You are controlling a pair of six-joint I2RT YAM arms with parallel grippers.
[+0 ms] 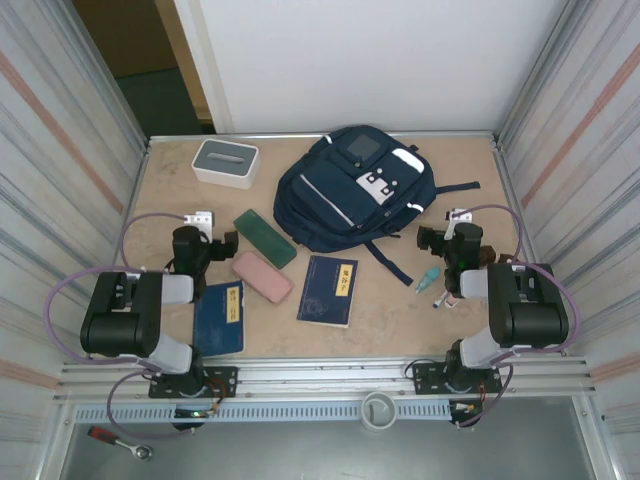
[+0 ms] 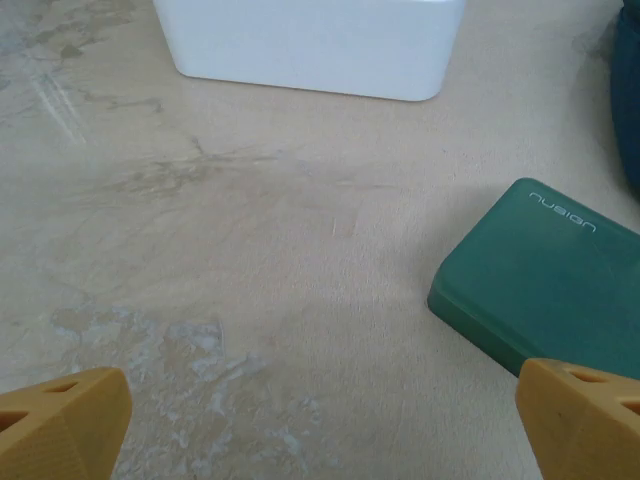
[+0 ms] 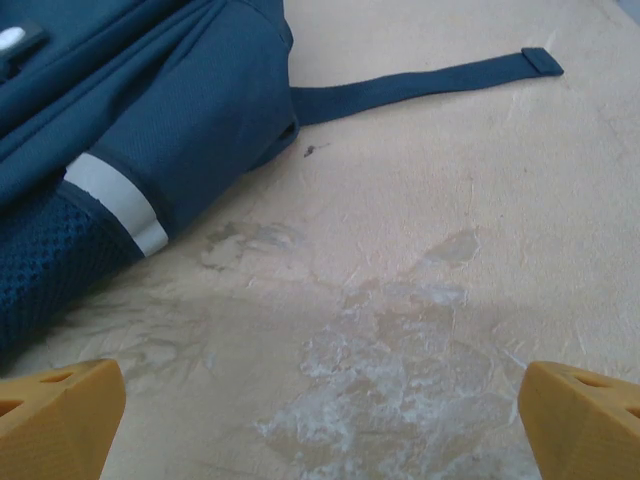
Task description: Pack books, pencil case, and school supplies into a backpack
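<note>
On top cam: books [image 1: 328, 290], pink case [image 1: 262, 276]

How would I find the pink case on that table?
Start at the big navy backpack at the far side of the table. Leftward and nearer lie two oblong cases. The pink case is the nearer, pale beside the dark green case.

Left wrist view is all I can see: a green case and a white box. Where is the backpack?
Observer: The backpack lies at the far middle of the table, just right of that green case.
Operator: And the books?
Observer: One book lies on the near side of the backpack. A second book lies beside the left arm.
Operator: Any pens?
Observer: A teal marker and a pink-and-white stick lie by the right arm.
</note>
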